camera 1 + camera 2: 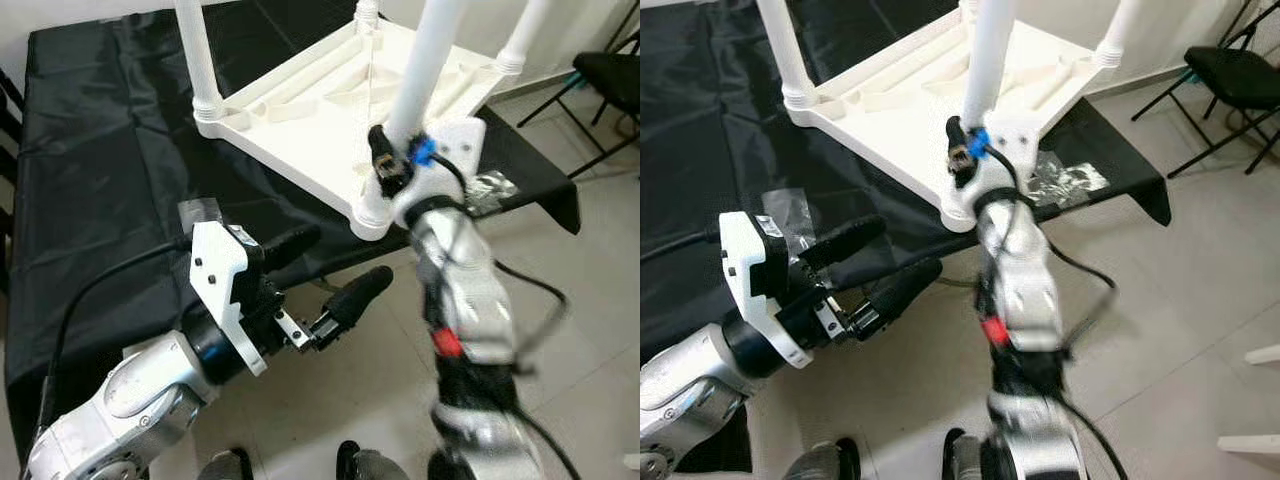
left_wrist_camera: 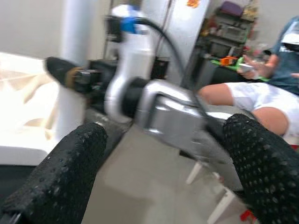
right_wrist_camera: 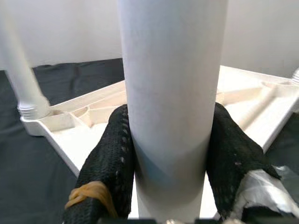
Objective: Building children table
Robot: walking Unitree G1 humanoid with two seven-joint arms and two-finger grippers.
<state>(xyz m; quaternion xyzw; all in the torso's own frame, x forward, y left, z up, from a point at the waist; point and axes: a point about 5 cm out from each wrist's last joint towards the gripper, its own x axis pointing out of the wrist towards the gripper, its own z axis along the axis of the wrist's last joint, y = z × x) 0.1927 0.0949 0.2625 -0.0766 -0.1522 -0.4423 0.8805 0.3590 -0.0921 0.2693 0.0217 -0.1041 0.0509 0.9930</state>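
white plastic children's table (image 1: 330, 110) lies upside down on a table under a black cloth (image 1: 100, 150), its ribbed underside facing up and its near corner resting just inside the cloth's front edge. round white legs stand up from its corners: one at the far left corner (image 1: 198, 55), and one at the near corner (image 1: 425, 70). the right hand (image 3: 170, 154) is pinching that near leg just above its socket, one black finger pressed on each side of the tube. the left hand (image 1: 325, 275) hangs in the air in front of the cloth's edge, higher than the tabletop, fingers spread apart and holding nothing. a black folding chair (image 1: 1230, 75) stands on the tiled floor to the right. the left wrist view catches a seated person (image 2: 261, 91).
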